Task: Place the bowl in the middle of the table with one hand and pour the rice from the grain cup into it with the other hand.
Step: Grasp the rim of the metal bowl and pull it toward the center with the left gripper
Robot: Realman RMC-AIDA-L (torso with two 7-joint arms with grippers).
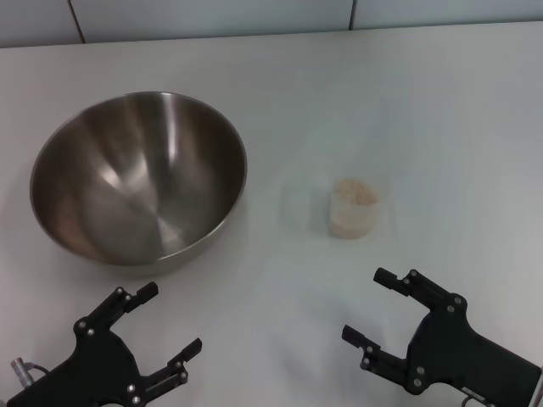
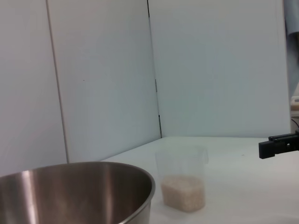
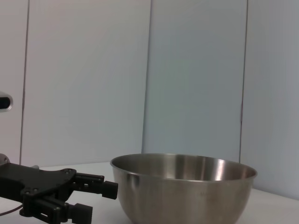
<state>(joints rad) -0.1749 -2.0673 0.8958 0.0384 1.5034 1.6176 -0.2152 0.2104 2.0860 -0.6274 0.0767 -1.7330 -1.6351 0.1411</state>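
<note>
I see the rigid, slick bowl (image 1: 138, 176) just ahead of my released left gripper (image 1: 161, 320), best pinched at its rim, the light grain cup (image 1: 352, 209) ahead of my released right gripper (image 1: 373, 305), both on the surface (image 1: 407, 102).

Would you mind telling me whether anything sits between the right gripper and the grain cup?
Nothing visible does. The right gripper, open, sits near the table's front edge, and only bare tabletop separates it from the grain cup. The bowl stands off to the left.

You saw the steel bowl (image 3: 183, 186) upright on the white counter (image 3: 275, 207), with the left gripper (image 3: 100, 198) just beside it, fingers (image 3: 96, 179) parted.
</note>
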